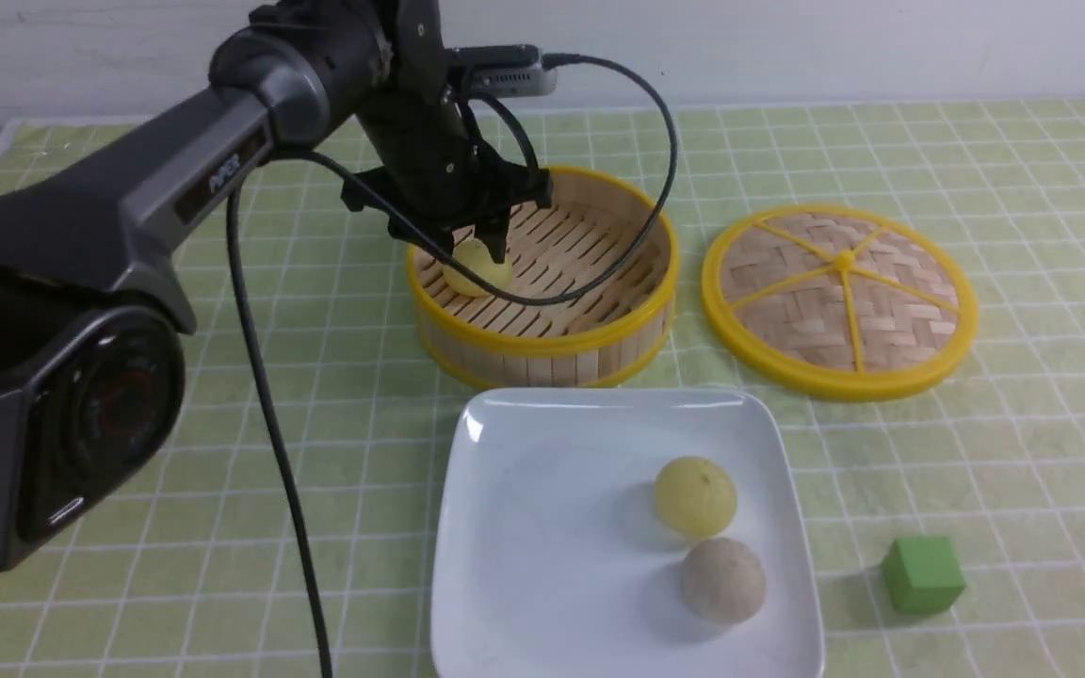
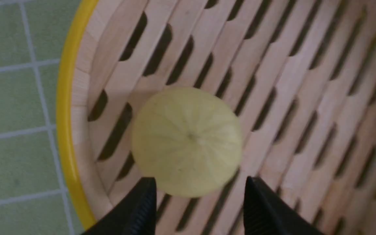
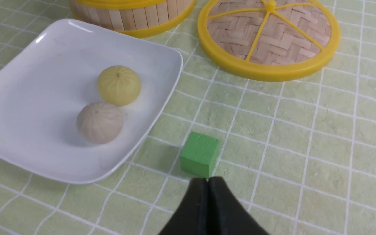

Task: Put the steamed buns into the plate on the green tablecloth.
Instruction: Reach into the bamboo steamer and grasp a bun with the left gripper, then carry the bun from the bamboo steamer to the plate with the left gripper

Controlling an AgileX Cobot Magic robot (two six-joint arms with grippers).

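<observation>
- Left gripper (image 1: 467,247): reaches down into the bamboo basket (image 1: 542,339) at the back centre of the scene. Its jaws stand apart and hold nothing.
- First steamed bun (image 1: 477,273): lies on the slatted basket floor close to the left wall, directly under the gripper. The fingertips flank its edge, and no contact shows.
- Step in hand, as judged: the pick of the last bun left outside the plate, so the task looks about half done.
- Next move, as judged: bring the tips down on either side of the bun's widest part and close softly on the round body. Then lift it clear of the yellow rim and carry it to the bare left half of the plate.
- Plate (image 1: 542,527): white and square, on the green tablecloth (image 1: 1023,452) that covers the desk, just in front of the basket.
- Second steamed bun (image 1: 694,496): already on the plate, right of centre, beside a grey-beige ball (image 1: 722,580). Whether the two touch cannot be told.
- Woven lid (image 1: 839,297): lies flat on the cloth to the right of the basket, apart from it.
- Green cube (image 1: 922,574): sits on the cloth just beside the plate's right edge.
- Right gripper (image 3: 207,182): jaws pressed together and empty, hovering near the cube.
- Left wrist view only: shows the gap between the jaws and the bun's dimpled, pleated top. In the front view the gripper and its cable cover most of this.
- Right wrist view only: shows the right gripper, which is absent from the front view.
- Front view only: shows basket floor, plate and lid together, and so the path from basket to plate.
</observation>
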